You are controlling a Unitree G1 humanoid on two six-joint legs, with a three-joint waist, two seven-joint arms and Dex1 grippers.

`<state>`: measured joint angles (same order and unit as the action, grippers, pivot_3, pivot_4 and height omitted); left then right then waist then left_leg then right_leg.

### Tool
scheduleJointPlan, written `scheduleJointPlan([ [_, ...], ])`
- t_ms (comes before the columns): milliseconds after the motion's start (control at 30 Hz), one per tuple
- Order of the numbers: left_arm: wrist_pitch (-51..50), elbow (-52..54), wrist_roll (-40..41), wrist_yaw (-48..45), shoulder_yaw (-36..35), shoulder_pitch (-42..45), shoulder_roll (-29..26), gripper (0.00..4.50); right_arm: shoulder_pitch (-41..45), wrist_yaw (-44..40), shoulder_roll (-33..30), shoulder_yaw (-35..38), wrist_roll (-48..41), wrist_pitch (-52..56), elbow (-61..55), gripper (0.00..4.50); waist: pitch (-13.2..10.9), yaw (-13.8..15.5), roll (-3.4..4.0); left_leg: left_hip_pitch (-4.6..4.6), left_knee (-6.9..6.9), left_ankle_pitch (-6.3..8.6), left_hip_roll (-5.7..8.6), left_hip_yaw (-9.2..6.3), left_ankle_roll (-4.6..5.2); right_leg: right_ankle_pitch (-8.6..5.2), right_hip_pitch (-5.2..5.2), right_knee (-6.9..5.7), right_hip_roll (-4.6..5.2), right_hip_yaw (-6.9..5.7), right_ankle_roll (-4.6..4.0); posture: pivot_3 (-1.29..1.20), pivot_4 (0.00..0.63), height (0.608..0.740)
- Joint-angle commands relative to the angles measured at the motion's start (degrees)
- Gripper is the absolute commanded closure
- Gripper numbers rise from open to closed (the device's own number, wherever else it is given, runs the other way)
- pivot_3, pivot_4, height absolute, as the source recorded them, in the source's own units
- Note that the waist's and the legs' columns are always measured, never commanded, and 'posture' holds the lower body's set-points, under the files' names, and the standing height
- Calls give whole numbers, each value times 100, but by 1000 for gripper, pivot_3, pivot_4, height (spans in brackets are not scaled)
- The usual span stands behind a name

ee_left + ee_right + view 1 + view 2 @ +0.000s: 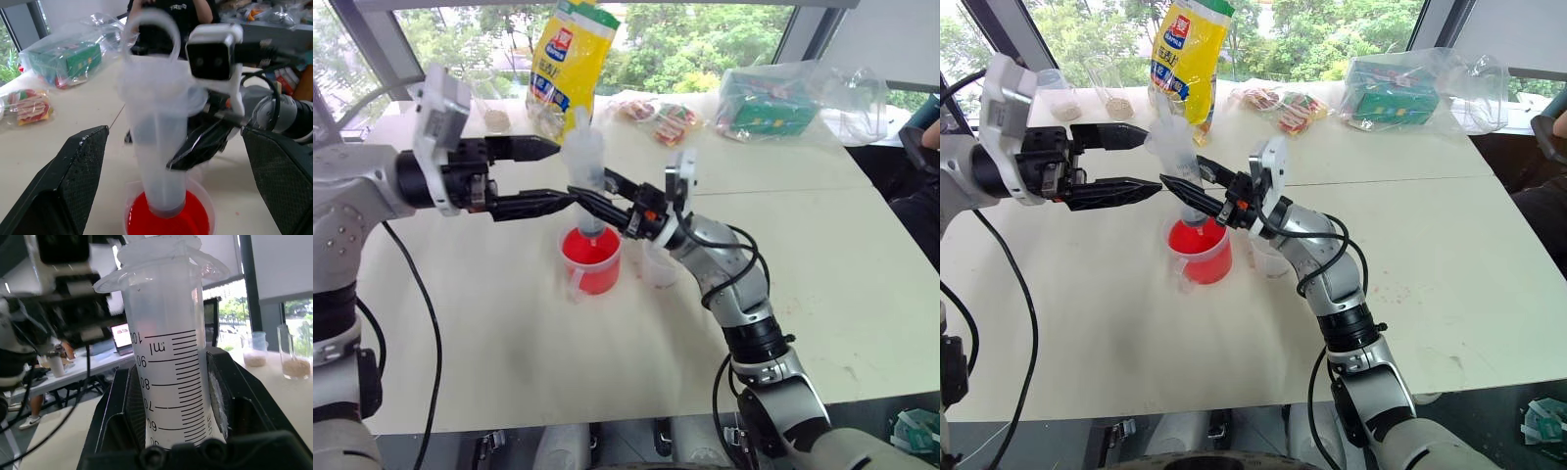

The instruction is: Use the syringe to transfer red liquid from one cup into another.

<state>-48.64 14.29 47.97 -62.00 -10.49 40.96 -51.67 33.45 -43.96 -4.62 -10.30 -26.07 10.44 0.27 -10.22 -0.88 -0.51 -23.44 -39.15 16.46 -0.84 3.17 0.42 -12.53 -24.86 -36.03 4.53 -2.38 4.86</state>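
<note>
The clear syringe (584,162) stands upright, its white plunger up and its lower end held above the red liquid (168,223) of the handled cup (593,262). My right gripper (595,203) comes in from the right and is shut on the syringe's barrel (171,357), just above the cup. From the left, my left gripper (560,172) reaches in level and open, with its black fingers (63,186) on either side of the syringe's upper part and not touching it. The small clear handleless cup (657,265) stands just right of the red cup, under my right wrist.
At the back of the white table (822,255) stand a yellow bag (573,54), snack packets (666,119) and a green box in a clear plastic bag (769,100). Two tall clear cups with tan grains (1116,98) stand back left. A person (928,127) sits at the far right.
</note>
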Motion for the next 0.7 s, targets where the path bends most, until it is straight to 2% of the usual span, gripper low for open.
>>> scheduleJointPlan([
  [33, -38, 231, 221, 71, -162, 179, -20, 0, -40, -46, 83, 15, 53, -196, -60, 3110, 0, -3, 0, 0, 0, -1, 0, -1, -2, 0, 0, -1, 0, 0, 0, 0, 150, 740],
  [700, 183, -183, -25, 135, 415, 355, 727, 0, -65, -140, 38, 14, 280, -248, 40, 3110, 0, -1, 0, 5, 0, -3, 0, 0, -5, 0, 0, -5, -2, 2, 0, 0, 150, 740],
])
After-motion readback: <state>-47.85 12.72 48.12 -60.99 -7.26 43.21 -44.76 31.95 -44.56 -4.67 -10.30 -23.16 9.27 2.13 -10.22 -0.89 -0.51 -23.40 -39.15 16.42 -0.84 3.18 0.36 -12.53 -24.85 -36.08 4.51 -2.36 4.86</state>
